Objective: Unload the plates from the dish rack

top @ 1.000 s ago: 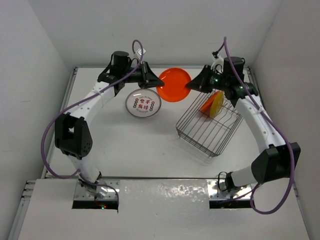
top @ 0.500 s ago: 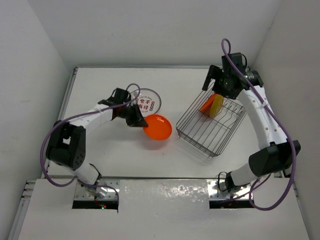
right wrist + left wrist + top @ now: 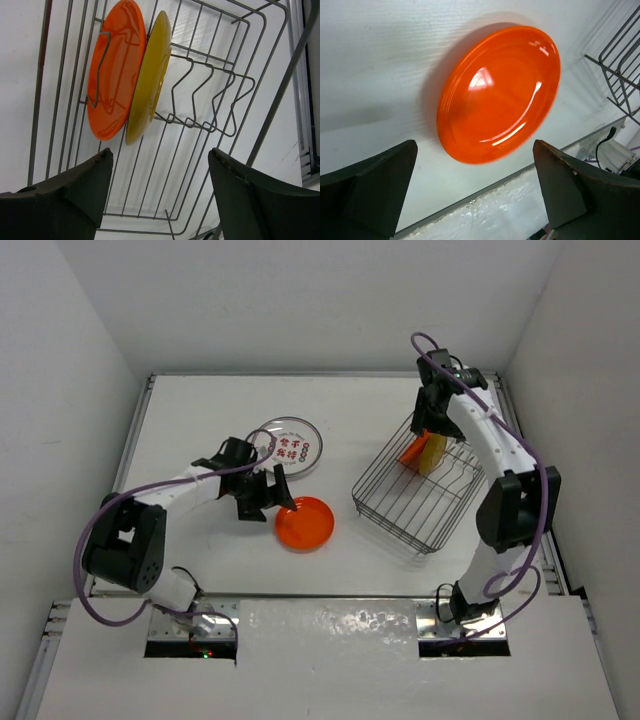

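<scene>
Laid on the table (image 3: 400, 580), an orange plate (image 3: 305, 524) is being freed by the spread left end effector (image 3: 270, 496); the right end effector (image 3: 431, 429), also spread, must be centred on the yellow plate (image 3: 150, 75)

The left arm (image 3: 170, 487) is stretched low toward the middle, and the left gripper (image 3: 276, 497) is held with fingers (image 3: 370, 195) spread wide. The right arm (image 3: 500, 445) is extended far forward, with the right gripper (image 3: 427, 433) pointed downward and likewise parted.
</scene>
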Tool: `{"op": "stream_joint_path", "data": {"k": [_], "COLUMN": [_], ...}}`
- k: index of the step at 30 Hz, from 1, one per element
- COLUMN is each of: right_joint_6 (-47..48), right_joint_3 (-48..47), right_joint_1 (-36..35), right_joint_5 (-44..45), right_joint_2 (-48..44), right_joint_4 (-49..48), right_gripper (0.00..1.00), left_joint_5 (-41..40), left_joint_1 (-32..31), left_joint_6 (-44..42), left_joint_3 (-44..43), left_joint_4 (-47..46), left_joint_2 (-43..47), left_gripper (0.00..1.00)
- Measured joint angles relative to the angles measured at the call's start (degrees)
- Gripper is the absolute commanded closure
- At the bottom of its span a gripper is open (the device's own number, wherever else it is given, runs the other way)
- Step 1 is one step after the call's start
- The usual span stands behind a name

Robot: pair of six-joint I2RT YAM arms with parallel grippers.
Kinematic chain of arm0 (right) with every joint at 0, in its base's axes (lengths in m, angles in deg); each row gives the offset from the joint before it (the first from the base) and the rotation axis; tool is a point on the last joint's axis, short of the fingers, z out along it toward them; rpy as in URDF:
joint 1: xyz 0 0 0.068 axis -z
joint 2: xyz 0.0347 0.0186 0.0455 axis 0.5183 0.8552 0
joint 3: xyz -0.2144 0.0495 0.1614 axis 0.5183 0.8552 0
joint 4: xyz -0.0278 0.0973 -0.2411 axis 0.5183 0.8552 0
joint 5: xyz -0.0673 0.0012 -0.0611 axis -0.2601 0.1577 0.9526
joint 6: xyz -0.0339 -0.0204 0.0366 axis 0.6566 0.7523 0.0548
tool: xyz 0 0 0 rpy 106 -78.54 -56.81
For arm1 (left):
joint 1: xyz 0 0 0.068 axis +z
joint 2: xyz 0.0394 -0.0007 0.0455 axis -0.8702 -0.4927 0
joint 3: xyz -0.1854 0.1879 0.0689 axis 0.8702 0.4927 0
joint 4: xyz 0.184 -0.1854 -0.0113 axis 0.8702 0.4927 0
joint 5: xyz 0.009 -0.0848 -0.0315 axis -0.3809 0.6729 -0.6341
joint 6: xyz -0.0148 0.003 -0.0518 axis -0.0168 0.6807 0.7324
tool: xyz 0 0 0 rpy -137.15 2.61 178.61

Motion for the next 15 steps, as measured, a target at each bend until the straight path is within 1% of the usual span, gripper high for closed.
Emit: {"op": "stream_joint_path", "data": {"k": [6, 11, 15], "right_joint_6": [0.5, 1.1, 2.4], "right_joint_3": [-0.9, 2.4, 3.1], "right_joint_1": [0.0, 0.0, 0.0], "right_joint_5": [0.4, 0.3, 0.2], "right_joint_2": [3.8, 1.0, -0.1], "right_joint_4": [-0.2, -1.9, -2.0], "right_gripper": [0.31, 0.33, 0.38], "left_joint_5": [-3.5, -5.5, -6.1], "left_joint_1": [0.0, 0.0, 0.0], "left_joint_6": [-1.9, -3.5, -4.0], "left_joint_3": [-2.7, -4.3, -4.3], "left_joint_4": [4.5, 6.7, 8.1], "left_joint_2": [3.2, 4.9, 4.9], "left_gripper": [0.0, 0.0, 0.0]}}
